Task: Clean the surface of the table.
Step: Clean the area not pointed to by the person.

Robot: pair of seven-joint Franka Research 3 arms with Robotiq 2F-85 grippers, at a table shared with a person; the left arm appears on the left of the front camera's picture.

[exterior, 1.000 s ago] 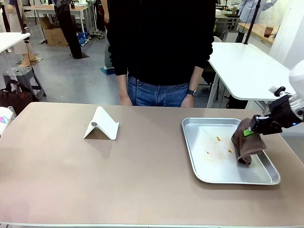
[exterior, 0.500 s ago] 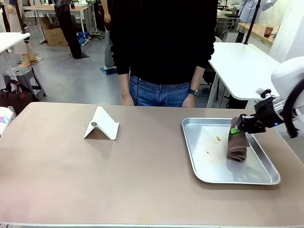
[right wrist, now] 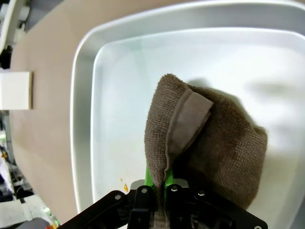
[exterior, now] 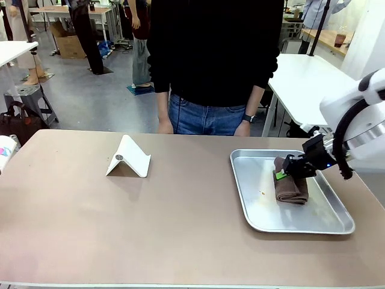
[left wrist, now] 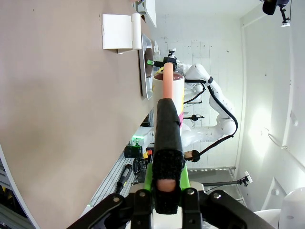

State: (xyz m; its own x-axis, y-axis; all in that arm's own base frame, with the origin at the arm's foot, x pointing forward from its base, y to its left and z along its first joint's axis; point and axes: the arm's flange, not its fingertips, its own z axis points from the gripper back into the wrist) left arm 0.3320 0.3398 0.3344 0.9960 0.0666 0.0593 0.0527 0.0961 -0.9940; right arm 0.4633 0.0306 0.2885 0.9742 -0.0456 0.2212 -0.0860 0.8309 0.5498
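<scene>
The tan-brown table (exterior: 150, 223) carries a silver tray (exterior: 252, 220) at the right. A folded brown cloth (exterior: 292, 188) lies in the middle of the tray, and my right gripper (exterior: 283, 173) is shut on its upper edge. The right wrist view shows the cloth (right wrist: 214, 143) hanging from that gripper (right wrist: 159, 183) over the tray floor (right wrist: 119, 95), with orange crumbs (right wrist: 121, 181) beside it. My left gripper (left wrist: 167, 188) is shut on a black-sleeved stick (left wrist: 167, 129) with a salmon-pink end, above the table (left wrist: 71, 119).
A white folded stand (exterior: 128, 158) sits left of the table's centre. A person in a black top stands at the far edge, hands (exterior: 242, 129) hanging by the table. A white roll (exterior: 5, 152) is at the left edge. A white table (exterior: 307, 84) stands behind on the right.
My right gripper has dragged the cloth leftward from the tray's right rim to its middle, covering the crumbs that lay there. The person has shifted slightly right.
</scene>
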